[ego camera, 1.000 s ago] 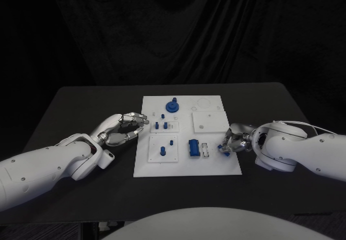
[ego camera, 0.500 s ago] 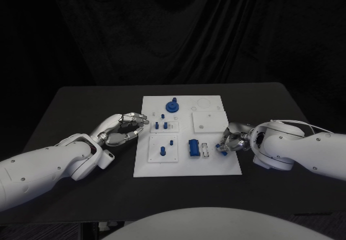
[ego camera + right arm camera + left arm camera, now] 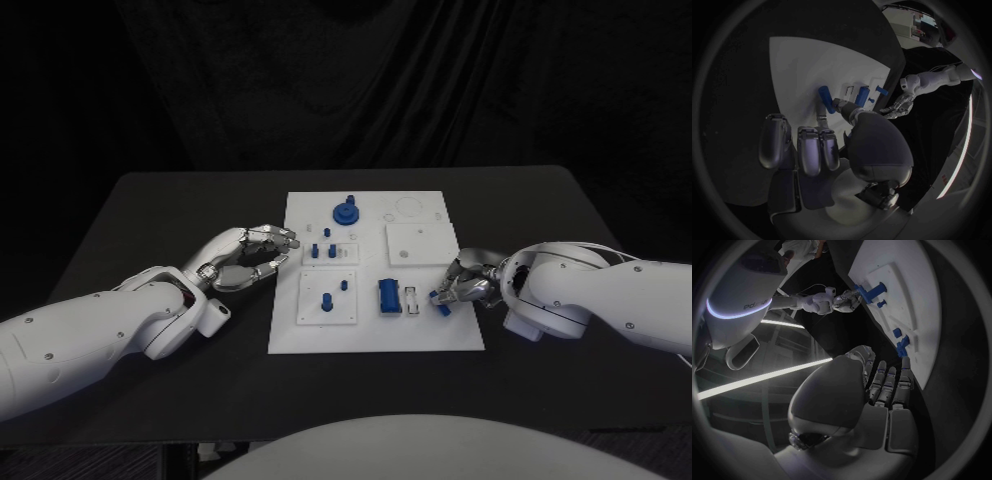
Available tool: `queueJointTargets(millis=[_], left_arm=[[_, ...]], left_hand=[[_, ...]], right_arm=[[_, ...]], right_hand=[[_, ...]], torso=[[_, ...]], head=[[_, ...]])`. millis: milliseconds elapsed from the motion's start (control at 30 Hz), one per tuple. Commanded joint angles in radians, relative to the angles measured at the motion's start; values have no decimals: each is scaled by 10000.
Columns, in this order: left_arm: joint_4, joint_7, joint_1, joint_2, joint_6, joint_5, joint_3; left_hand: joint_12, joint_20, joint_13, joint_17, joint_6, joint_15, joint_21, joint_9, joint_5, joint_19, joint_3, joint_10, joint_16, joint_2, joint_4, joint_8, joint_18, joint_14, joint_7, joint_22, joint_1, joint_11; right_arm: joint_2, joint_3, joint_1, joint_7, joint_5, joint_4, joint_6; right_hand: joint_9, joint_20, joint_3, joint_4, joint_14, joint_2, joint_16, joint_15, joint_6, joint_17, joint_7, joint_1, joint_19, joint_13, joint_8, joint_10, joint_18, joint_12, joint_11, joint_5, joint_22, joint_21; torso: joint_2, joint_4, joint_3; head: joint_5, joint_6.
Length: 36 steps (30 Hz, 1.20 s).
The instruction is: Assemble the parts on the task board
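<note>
1. The white task board (image 3: 372, 335) lay in the middle of the black bench (image 3: 144, 200), its long side running away from the robot.
2. At the far end of the task board stood a round blue part (image 3: 346, 213) with a thin blue peg (image 3: 348, 197) just behind it.
3. Nearer the board's middle, small blue pins (image 3: 327, 249) stood in a raised white block on the side towards the left hand.
4. A second raised block nearer the robot carried a blue pin and a short blue piece (image 3: 327, 298).
5. Beside that block, towards the right hand, stood a larger blue block part (image 3: 389, 297), with a small pale upright piece (image 3: 413, 299) just next to it.
6. The left hand (image 3: 248, 257) sat just off the task board's edge beside the small blue pins, fingers curled loosely in with nothing between them.
7. In the left wrist view the left hand's fingers (image 3: 891, 385) lay side by side, pointing at the board edge.
8. The right hand (image 3: 469, 285) rested at the opposite edge of the task board, near the larger blue block part.
9. It pinched a small blue part (image 3: 446, 308) at its fingertips; in the right wrist view this appeared as a blue bar (image 3: 825, 99) against the board, though whether it touched the board is hard to tell.
</note>
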Motion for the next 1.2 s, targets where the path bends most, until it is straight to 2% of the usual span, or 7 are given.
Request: queueJointTargets(millis=[33,233,400,667,1200], left_arm=[[17,107,-20,13,78,47,9],[20,115,-20,15,69,47,9],[23,115,-20,9,66,47,9],[5,118,-20,34,79,47,9],[-37,108,-25,83,124,47,9]], left_hand=[[60,-21,14,16,4,-1,38,-16,68,69,72,13,33,58,-3,30,-51,75,47,-14,24,35],[60,-21,14,16,4,-1,38,-16,68,69,72,13,33,58,-3,30,-51,75,47,-14,24,35],[60,-21,14,16,4,-1,38,-16,68,69,72,13,33,58,-3,30,-51,75,47,-14,24,35],[58,-20,12,18,1,12,45,-18,79,81,85,30,45,52,-12,28,-62,90,49,-18,19,50],[56,-20,11,18,-2,17,47,-20,82,85,90,34,46,50,-16,26,-66,93,49,-19,18,56]], right_arm=[[21,-11,25,32,1557,-28,-160],[92,-10,89,10,2848,-64,-384],[184,-9,111,73,3338,-108,-571],[334,-8,120,253,3544,-147,-780],[591,-8,119,373,3288,-262,-951]], right_hand=[[-4,8,10,54,944,39,-30,-12,285,2271,-287,-80,4,2630,-54,1022,60,14,5,21,1825,-42],[4,13,16,78,936,56,-44,-8,310,2246,-292,-118,-22,2630,-47,1022,74,14,6,20,1807,-103],[7,15,18,87,928,63,-60,-6,318,2218,-293,-135,-35,2630,-44,1022,81,14,6,19,1798,-133],[9,17,23,90,930,72,-55,-6,316,2227,-295,-140,-46,2630,-45,1022,86,14,5,20,1790,-160],[63,61,-117,239,898,131,-105,43,186,2143,-235,-389,-146,2630,-88,1022,124,14,60,-22,1737,-350]], torso=[[1,-1,4],[7,10,6],[3,5,-1],[-1,26,-4],[7,11,-1]], head=[[-10,-1],[-6,-1],[26,-1],[35,-1],[97,-1]])
